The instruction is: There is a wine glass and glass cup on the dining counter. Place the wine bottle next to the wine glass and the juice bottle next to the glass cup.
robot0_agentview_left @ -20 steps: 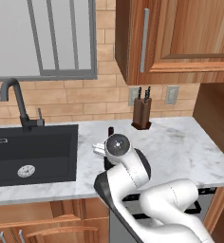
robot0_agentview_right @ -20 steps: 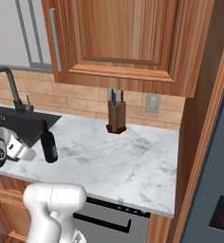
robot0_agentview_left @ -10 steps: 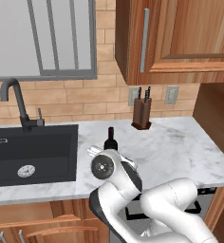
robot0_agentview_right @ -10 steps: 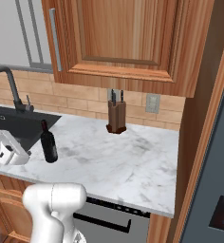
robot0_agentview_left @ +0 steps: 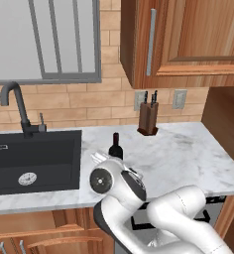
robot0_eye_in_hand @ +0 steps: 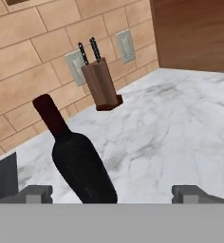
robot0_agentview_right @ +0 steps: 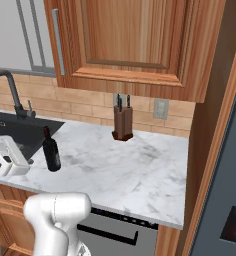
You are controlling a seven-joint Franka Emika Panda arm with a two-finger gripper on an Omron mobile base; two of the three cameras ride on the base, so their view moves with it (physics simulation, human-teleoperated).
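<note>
Low at the front edge of the marble counter (robot0_agentview_right: pixel 140 170), the gripper (robot0_eye_in_hand: pixel 114 192) stands wide apart and empty, its fingertips (robot0_eye_in_hand: pixel 35 193) still short of the wine bottle (robot0_eye_in_hand: pixel 78 161). That bottle stands upright near the counter's sink-side edge, beside the black sink (robot0_agentview_left: pixel 34 158), with a knife block (robot0_agentview_right: pixel 122 122) by the back wall. Judged from this, 0 of 2 placements are done; even the first grasp is pending.
</note>
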